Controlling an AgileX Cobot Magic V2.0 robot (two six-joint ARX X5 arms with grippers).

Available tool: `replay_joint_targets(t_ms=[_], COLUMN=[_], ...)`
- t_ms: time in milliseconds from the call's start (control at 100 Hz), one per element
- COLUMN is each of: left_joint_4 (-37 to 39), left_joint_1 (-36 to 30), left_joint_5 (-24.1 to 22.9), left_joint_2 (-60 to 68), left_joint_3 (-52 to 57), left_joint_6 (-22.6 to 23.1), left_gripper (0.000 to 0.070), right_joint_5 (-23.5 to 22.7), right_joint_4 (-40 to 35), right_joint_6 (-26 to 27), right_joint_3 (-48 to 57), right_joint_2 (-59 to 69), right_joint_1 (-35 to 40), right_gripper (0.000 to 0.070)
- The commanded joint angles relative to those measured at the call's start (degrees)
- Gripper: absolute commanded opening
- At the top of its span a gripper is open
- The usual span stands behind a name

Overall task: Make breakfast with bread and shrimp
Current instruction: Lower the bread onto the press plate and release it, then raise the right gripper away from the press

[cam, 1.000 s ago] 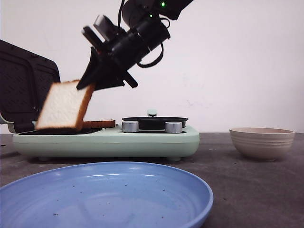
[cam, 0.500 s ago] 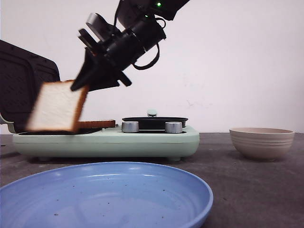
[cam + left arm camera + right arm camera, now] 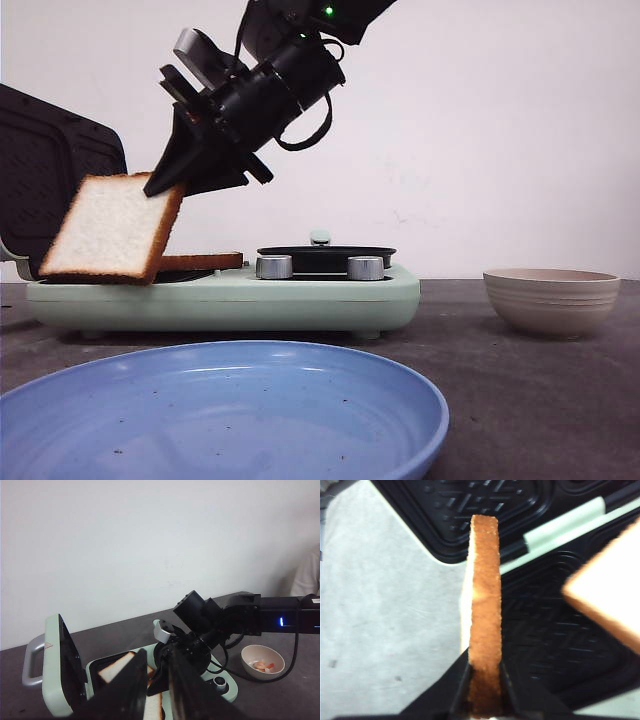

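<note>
Bread (image 3: pixel 112 228) hangs tilted at the frame's left, pinched by one corner in the right gripper (image 3: pixel 165 184), so it could slip and miss the sandwich maker.

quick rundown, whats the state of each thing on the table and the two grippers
sandwich maker: lid open
held bread slice: in the air, tilted, over the maker's left end
second bread slice: flat on the maker's grill
right gripper: shut on the held slice's crust
left gripper: open, empty
beige bowl: holds shrimp
blue plate: empty
</note>
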Motion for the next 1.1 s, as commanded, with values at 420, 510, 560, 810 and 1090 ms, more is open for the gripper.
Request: replay_joint_targets(t_ms=[420,510,560,810,1090], left_joint_4=[0.44,0.31,0.31,0.28,0.37], left_joint_1=[-0.42,-0.42,-0.42,-0.42,-0.42], left_joint_5=[-0.17,-0.2,-0.17,-0.2,-0.22], left_joint_2=[0.55,0.55,0.55,0.55,0.55], left_joint_3=[0.72,0.72,0.72,0.72,0.72], left_joint_6=[0.46,0.44,0.44,0.44,0.44], left_gripper=[0.0,0.0,0.0,0.0,0.0], right_joint_5=[5.14,7.52,8.28,12.85,27.71], right_joint_4=[1.57,2.64,3.43,6.73,3.72], right_joint_6=[-4.07,-4.22,-4.2,-4.2,-3.85], right_joint_3=[1.46,1.46,1.46,1.46,5.44], right_joint_2=[3.89,4.02,4.11,4.11,3.39], right_joint_1=[-0.28,-0.28,-0.28,-0.22,-1.22], right_gripper=[0.0,0.0025,0.0097,0.0583,0.0617])
